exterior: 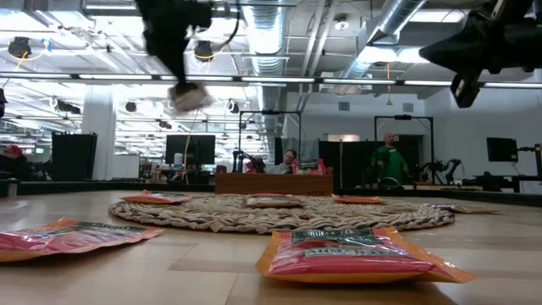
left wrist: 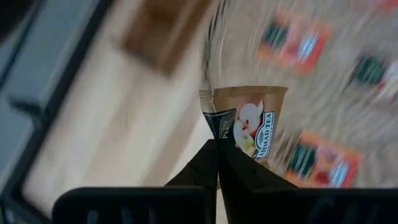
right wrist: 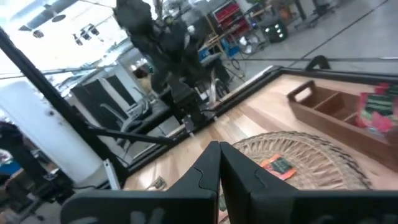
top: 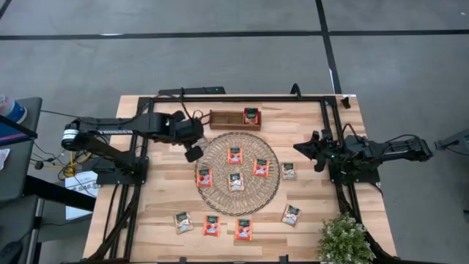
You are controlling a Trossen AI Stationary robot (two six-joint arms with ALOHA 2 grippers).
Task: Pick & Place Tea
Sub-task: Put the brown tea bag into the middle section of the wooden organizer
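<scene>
Stretching behind the pale wooden tabletop (top: 157, 213) is an open workshop with people at screens. On the wood lies a round woven mat (top: 238, 196), a wooden tray (top: 223, 119) beyond it. The left pincer (top: 193, 153) hangs beside the mat, pinching a pale tea sachet (left wrist: 254, 121); the right pincer (top: 300, 147) waits pressed together.
</scene>
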